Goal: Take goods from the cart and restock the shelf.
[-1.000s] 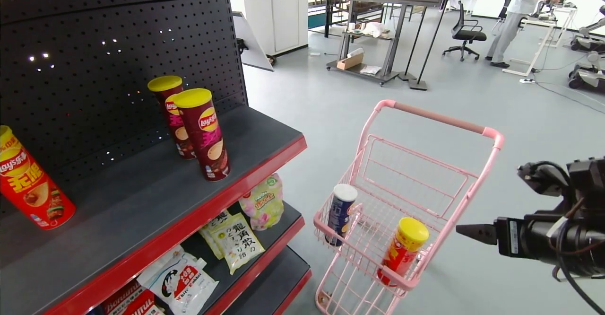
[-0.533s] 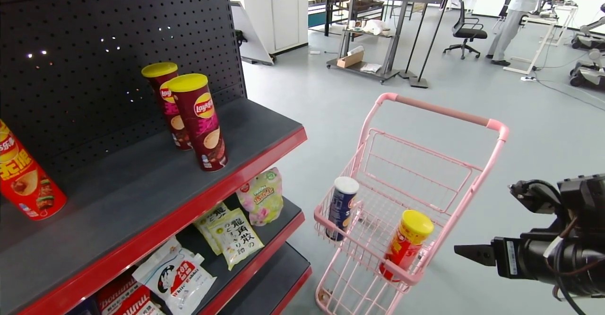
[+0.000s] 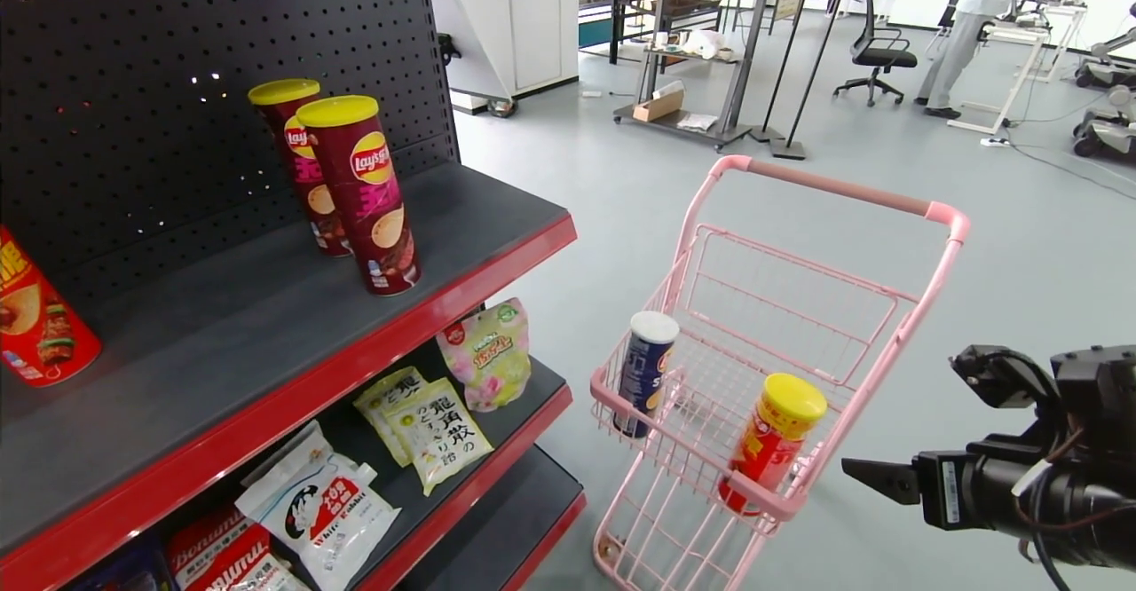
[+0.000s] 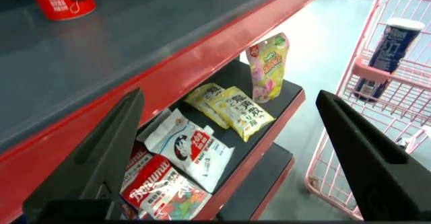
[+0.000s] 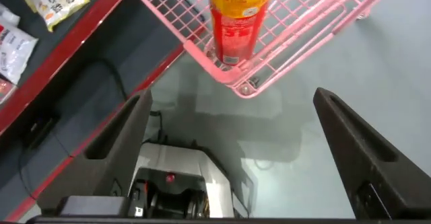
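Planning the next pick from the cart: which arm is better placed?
Right, most likely. The right pincer is open beside the cart, with the red can close ahead of it. The left pincer faces the shelf instead.

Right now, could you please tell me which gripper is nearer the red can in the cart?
Right. The right gripper hangs just beside the red can; the left gripper faces the shelf, farther away.

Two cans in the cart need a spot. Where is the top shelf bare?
Top shelf: a wide bare stretch between the red can and the maroon cans, and a smaller one from those cans to the shelf's open end. The tier below is crowded with bags.
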